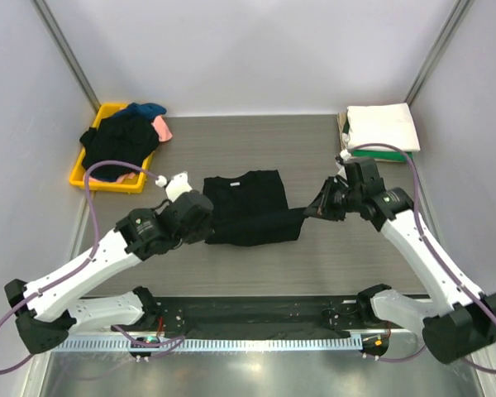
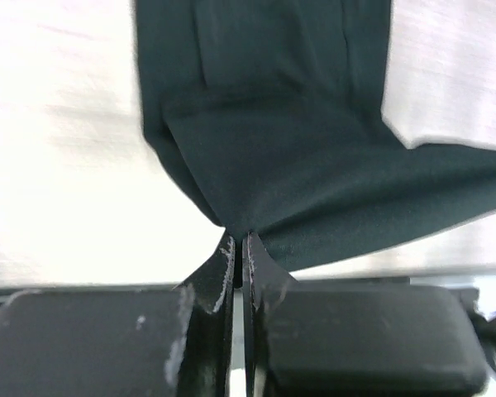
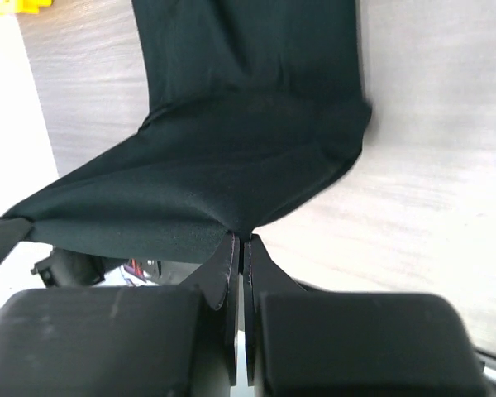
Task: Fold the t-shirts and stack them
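1. Black cloth spans the space between my two arms: the black t-shirt lies in the middle of the table, neckline toward the far side, with its near part drawn out sideways.
2. My left pincer is closed right down. Its fingers are pressed together on a fold at the shirt's near left edge, and the cloth fans out from the tips in tight creases.
3. My right pincer is also fully closed, nipping the shirt's near right edge. From its tips the fabric runs in a taut band back across toward the left.
4. From above, the shirt's upper body looks narrow and flat on the wood-grain surface, and the lower band reaches out further to the right. The pinched corners are held well above the table.
5. At the far left corner sits a yellow tray holding a loose heap of shirts. The heap is mostly black, with blue at the far end and pink at the right edge.
6. At the far right corner a folded white t-shirt rests on a folded green t-shirt. The stack is just beyond my right wrist and well apart from the black one.
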Robot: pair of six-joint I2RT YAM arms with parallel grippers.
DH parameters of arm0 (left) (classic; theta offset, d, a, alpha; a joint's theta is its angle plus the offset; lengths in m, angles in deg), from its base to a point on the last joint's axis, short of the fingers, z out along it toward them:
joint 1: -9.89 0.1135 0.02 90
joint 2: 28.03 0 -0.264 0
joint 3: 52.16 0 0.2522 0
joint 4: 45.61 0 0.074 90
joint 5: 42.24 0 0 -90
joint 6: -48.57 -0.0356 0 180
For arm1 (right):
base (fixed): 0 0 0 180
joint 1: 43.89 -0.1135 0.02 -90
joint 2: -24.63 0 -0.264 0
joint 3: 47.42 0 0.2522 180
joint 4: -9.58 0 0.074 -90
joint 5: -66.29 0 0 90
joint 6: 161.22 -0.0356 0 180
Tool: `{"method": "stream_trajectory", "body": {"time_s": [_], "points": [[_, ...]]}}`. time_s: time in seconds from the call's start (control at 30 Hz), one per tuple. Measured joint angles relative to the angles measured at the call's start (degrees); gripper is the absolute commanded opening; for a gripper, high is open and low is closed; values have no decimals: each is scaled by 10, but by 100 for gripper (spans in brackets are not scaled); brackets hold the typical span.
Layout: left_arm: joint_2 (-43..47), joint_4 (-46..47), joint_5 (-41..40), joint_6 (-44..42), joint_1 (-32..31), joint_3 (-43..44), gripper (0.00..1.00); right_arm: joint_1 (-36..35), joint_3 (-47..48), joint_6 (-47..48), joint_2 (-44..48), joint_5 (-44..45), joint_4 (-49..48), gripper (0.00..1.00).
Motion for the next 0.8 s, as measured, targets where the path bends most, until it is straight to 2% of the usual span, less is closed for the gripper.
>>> {"method": "stream_trajectory", "body": {"time_s": [0.1, 0.23, 0.33, 0.63, 0.8], "points": [[-32, 7, -1, -37, 54, 25, 0, 0, 36, 14, -66, 3, -17, 1], [-64, 38, 34, -95, 152, 37, 0, 2, 88, 28, -153, 1, -37, 1], [-100, 58, 63, -133, 203, 53, 0, 6, 126, 38, -207, -2, -49, 1], [-239, 118, 142, -214, 316, 120, 0, 24, 247, 60, -360, -8, -74, 1], [-350, 132, 182, -238, 364, 191, 0, 31, 311, 71, -447, -10, -80, 1]]}}
